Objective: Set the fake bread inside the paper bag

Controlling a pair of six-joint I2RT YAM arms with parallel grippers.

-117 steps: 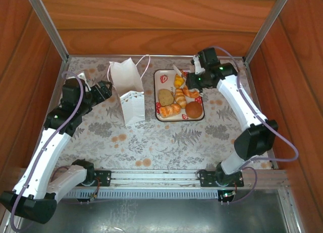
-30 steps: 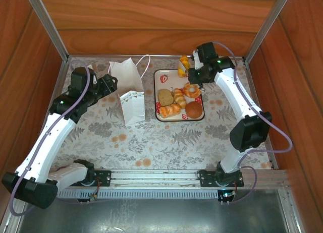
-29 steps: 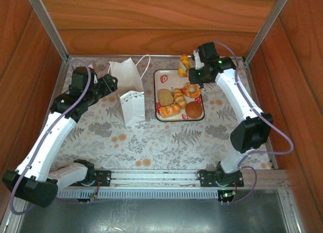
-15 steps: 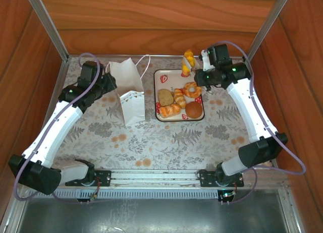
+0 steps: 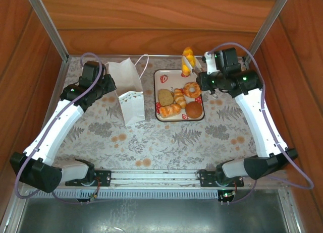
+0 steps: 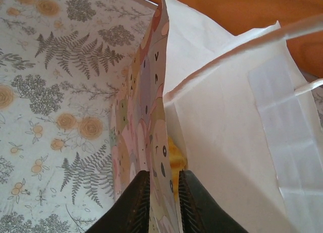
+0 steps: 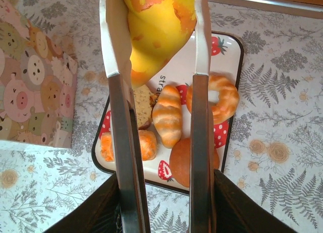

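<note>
**Fake bread (image 5: 187, 55) in transit: one piece lifted, five waiting**

A yellow-orange toy croissant (image 7: 156, 26) is clamped between the long pale fingers (image 7: 113, 36) of the right end effector (image 7: 154, 3). In the top view it is held up over the far side of the white strawberry-printed tray (image 5: 161, 84), which is judged to keep it clear of the pieces below. On that tray lie a brown slice (image 5: 165, 97), two golden croissants (image 5: 179, 98), a glazed ring doughnut (image 5: 192, 89) and a round brown bun (image 5: 194, 109), none of them touched.

The small white paper bag (image 5: 128, 89) with cord handles is stood upright on the floral-patterned desk (image 5: 166, 142), just left of the tray. Its wall on the left side is pinched between the two dark fingers (image 6: 139, 202) of the left end effector (image 6: 160, 178), which are drawn together on the paper. This grip is judged to serve two ends: the light bag is steadied against tipping or sliding, and its mouth is pulled wide. A yellow patch is glimpsed deep inside the bag, but whether it is a pastry cannot be told.

The step in hand is taken to be the carry across to the bag mouth. A release from directly over the opening is called for, since a brush against the handles or rim could fold the paper.
</note>
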